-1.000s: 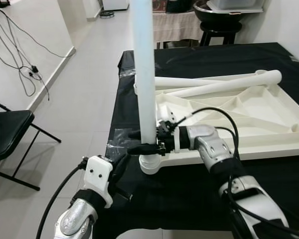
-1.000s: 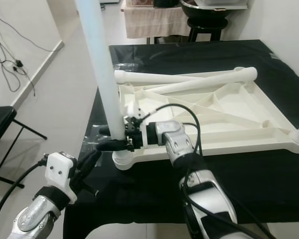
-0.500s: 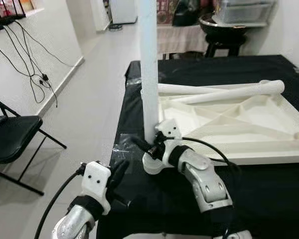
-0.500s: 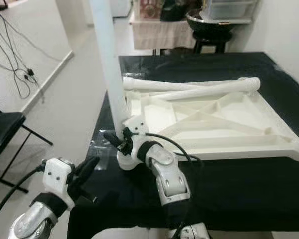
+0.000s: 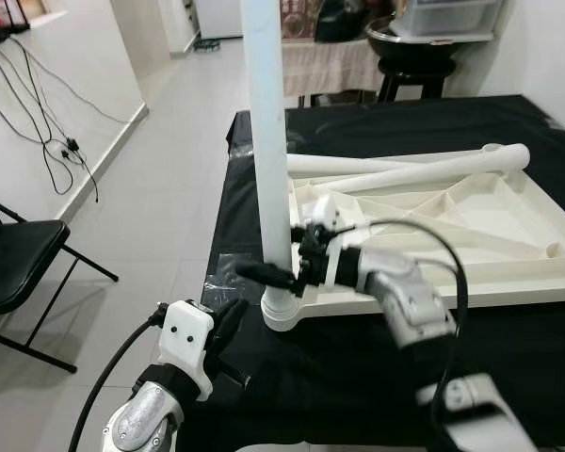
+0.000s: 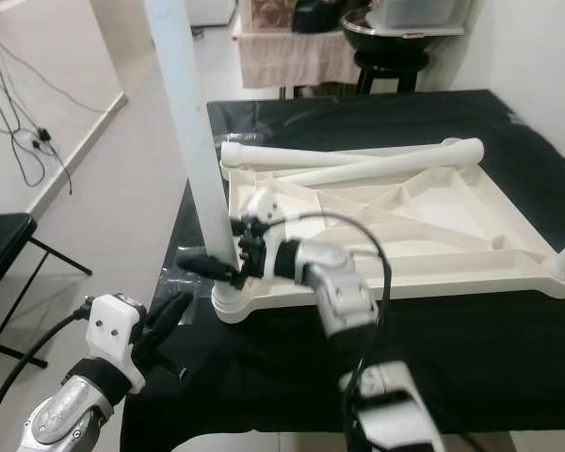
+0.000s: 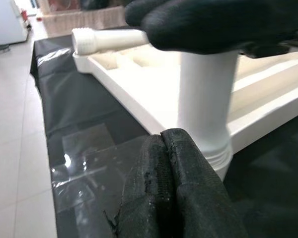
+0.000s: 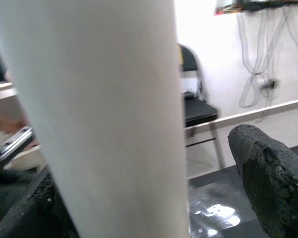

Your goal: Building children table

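Your right gripper (image 5: 281, 271) has its fingers spread around the upright leg (image 5: 267, 141), which stands in the corner socket of the upside-down tabletop (image 5: 508, 268) on the black cloth; your left gripper (image 7: 176, 188), fingers pressed together and empty, waits just below.

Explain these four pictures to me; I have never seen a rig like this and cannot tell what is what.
A humanoid robot is assembling a child's table. Two pictures come from cameras in its head, looking down; two from cameras on its wrists. On a black-covered table lies the white tabletop, upside down, with two loose legs resting across it. One leg stands upright in a corner socket. The right gripper has its jaws either side of that leg, low down; a gap shows beside one finger. The left gripper waits nearby, jaws shut, holding nothing.
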